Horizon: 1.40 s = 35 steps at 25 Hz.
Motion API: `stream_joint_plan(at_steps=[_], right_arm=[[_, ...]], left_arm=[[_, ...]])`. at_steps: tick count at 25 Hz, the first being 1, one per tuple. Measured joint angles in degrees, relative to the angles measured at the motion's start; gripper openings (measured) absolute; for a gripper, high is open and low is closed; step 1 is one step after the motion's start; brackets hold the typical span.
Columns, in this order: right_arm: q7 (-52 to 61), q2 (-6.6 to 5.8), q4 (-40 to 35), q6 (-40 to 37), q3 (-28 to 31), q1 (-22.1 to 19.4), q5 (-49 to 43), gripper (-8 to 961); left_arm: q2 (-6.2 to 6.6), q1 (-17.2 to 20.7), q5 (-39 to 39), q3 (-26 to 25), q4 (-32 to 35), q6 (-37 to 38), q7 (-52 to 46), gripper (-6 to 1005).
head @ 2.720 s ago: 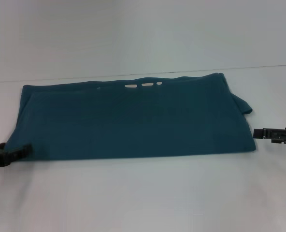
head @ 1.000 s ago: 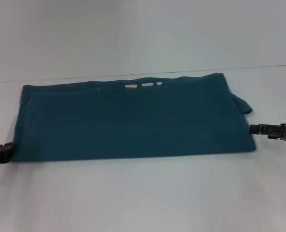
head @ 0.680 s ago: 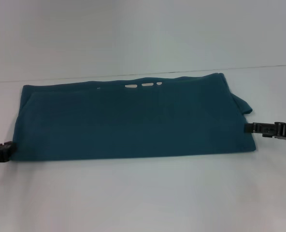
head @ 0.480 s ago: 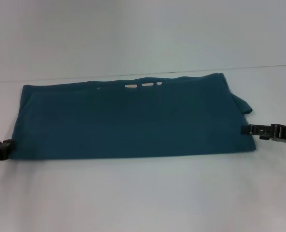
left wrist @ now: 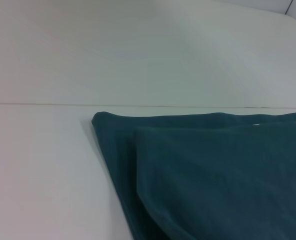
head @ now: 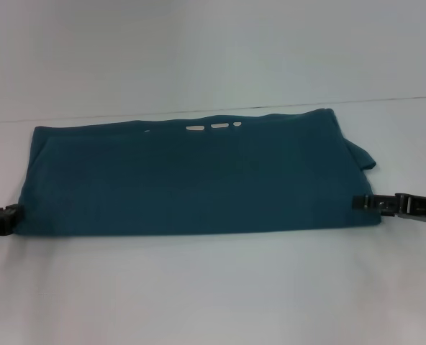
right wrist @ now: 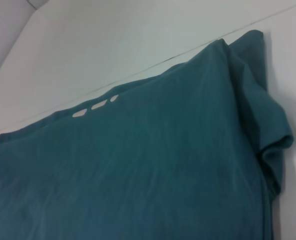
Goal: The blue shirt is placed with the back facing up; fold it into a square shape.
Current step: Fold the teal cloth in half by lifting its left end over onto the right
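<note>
Shirt [head: 198,176] lies flat on the white table [head: 213,287] as a long teal band, folded over on itself lengthwise, with its long edges running across in front of the robot. Three small pale marks [head: 214,127] sit in a row just inside the shirt's far edge, about midway along it. At the shirt's right end a loose flap of fabric [head: 363,157] sticks out past the main folded edge and bunches slightly. In the left wrist view the shirt's left end [left wrist: 208,170] shows two layers, the upper one set back a little from the lower one's corner. The right wrist view shows the shirt's right end, with the rumpled flap [right wrist: 273,135] beside the smooth top layer and the pale marks [right wrist: 95,105] near the far edge.

Left gripper [head: 10,218] sits low at the table level, touching or just beside the shirt's left end near its near corner; whether its fingers are apart or together cannot be told. Right gripper [head: 363,203] lies against the shirt's right end near the near corner, its tip over the fabric edge; its finger state cannot be told either.
</note>
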Motion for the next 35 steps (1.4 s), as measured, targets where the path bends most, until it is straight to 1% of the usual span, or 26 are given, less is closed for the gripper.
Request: stream_joint_plan(at_steps=[6, 22, 33, 35], right_arm=[[-0.04, 0.81, 0.16, 1.65, -1.5, 0.41, 0.0, 941], [-0.02, 1.08, 0.16, 2.83, -1.69, 0.62, 0.05, 784], [-0.05, 1.06, 0.1, 2.85, -1.59, 0.07, 0.0, 331], [-0.05, 1.06, 0.07, 2.84, -1.44, 0.04, 0.0, 236]], left_arm=[[0.03, -0.13, 0.12, 0.0, 0.0, 0.0, 0.0, 3], [0.09, -0.23, 0.28, 0.63, -0.01, -0.33, 0.0, 4], [0.09, -0.22, 0.28, 0.71, -0.01, -0.36, 0.01, 4], [0.09, -0.22, 0.28, 0.71, -0.01, -0.36, 0.0, 4]])
